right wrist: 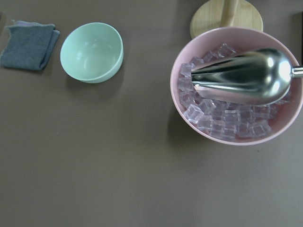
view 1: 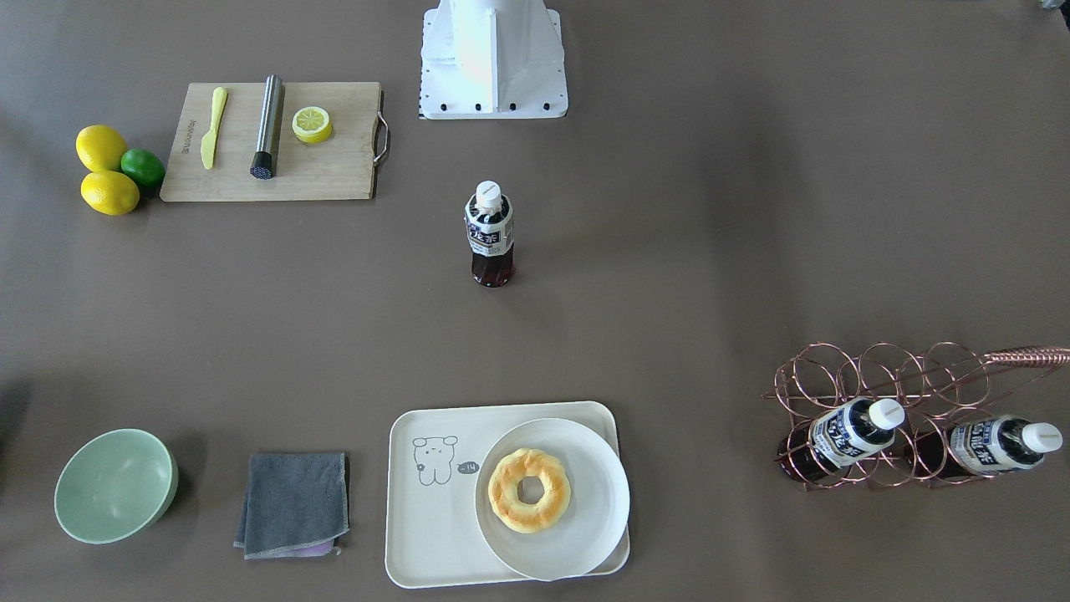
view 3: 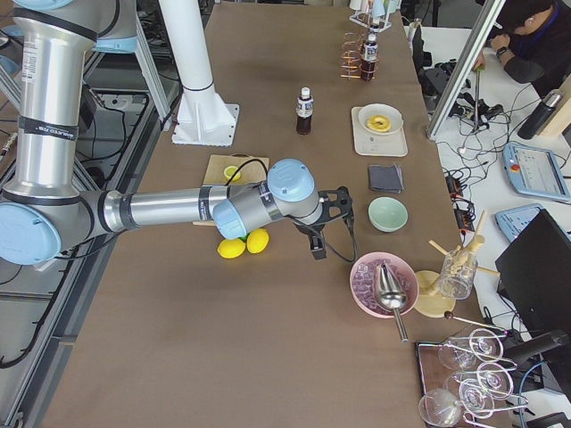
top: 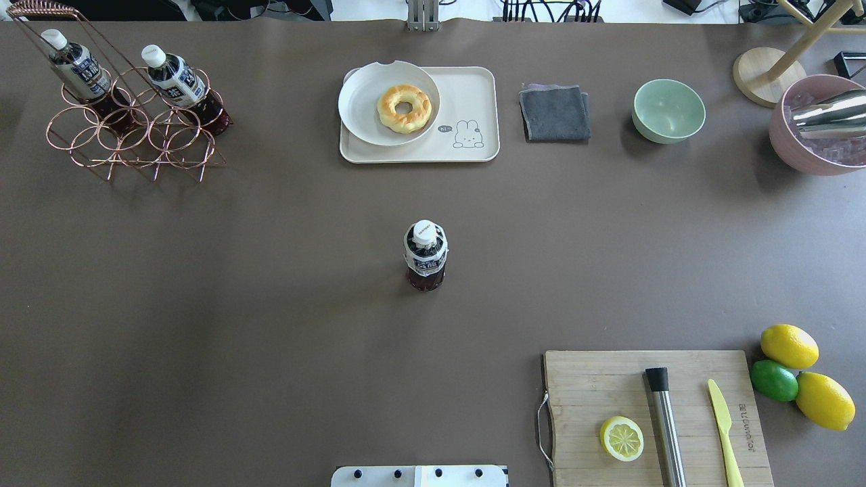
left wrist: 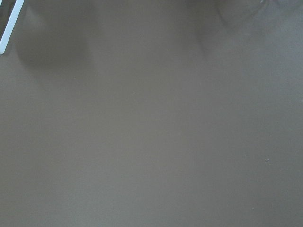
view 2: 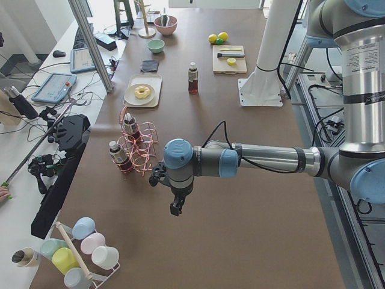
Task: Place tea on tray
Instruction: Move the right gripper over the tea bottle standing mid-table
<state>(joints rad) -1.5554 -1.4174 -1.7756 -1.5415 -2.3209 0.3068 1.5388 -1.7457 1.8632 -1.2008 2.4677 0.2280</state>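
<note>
In the overhead view a copper wire rack point(top: 139, 138) stands at the far left and holds two bottles point(top: 78, 67) point(top: 177, 80), both tilted. Next comes the tray point(top: 473, 95). A round plate point(top: 358, 101) sits on its left part and carries a doughnut point(top: 423, 108). The tea point(top: 425, 260) stands upright on the bare table point(left wrist: 151, 123) at the middle, well apart from the tray and free of both arms.

Right of the tray lie a folded grey cloth point(top: 555, 113) and an empty green bowl point(top: 668, 111). A pink bowl point(top: 798, 152) sits at the far right edge. Nearer the robot, the cutting board point(top: 595, 379) bears a lemon half point(top: 622, 438), a metal cylinder point(top: 664, 426) and a yellow knife point(top: 722, 433). Two lemons point(top: 789, 345) and a lime point(top: 774, 380) touch each other just beside it.

The overhead view cuts the pink bowl off. The right wrist view shows nearly all of it, filled with clear ice cubes point(right wrist: 222, 120) under a steel scoop point(right wrist: 241, 78). The left wrist view shows only brown table.

The arms appear only in the side views. The left gripper point(view 2: 175, 208) hangs over the table near the rack, and the right gripper point(view 3: 318, 250) hangs between the lemons and the pink bowl. The fingers are wide open on both.
</note>
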